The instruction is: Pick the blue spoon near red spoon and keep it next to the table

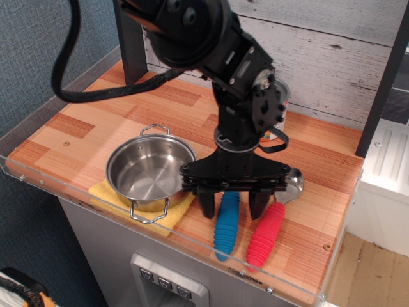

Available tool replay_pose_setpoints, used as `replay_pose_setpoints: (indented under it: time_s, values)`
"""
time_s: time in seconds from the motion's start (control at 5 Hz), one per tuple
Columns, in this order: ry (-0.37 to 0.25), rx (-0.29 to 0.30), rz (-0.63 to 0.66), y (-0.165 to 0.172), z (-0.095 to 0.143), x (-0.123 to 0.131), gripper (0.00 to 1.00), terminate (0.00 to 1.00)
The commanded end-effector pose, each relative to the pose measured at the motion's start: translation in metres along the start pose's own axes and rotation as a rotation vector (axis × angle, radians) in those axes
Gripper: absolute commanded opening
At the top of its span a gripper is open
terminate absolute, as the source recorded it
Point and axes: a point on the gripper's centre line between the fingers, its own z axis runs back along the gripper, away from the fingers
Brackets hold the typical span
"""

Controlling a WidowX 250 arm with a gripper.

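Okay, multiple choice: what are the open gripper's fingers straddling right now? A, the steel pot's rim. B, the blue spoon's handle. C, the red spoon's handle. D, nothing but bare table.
B: the open gripper has one finger on each side of the blue spoon, whose handle runs between them; the red spoon lies outside.
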Motion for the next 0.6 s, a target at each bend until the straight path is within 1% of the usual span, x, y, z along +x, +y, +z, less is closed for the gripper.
replay_pose_setpoints:
  time_s: [0.0,0.2,0.4]
  values:
    - [-0.005,-0.001,0.015,0.0004,-0.0037,0.0064,1.0,0.0]
    - [-0.002,0.011,0.014,-0.0016,-0.0068,0.0056,1.0,0.0]
    - [-0.012,0.026,0.027,0.0012,-0.0073,0.0061,0.0,0.0]
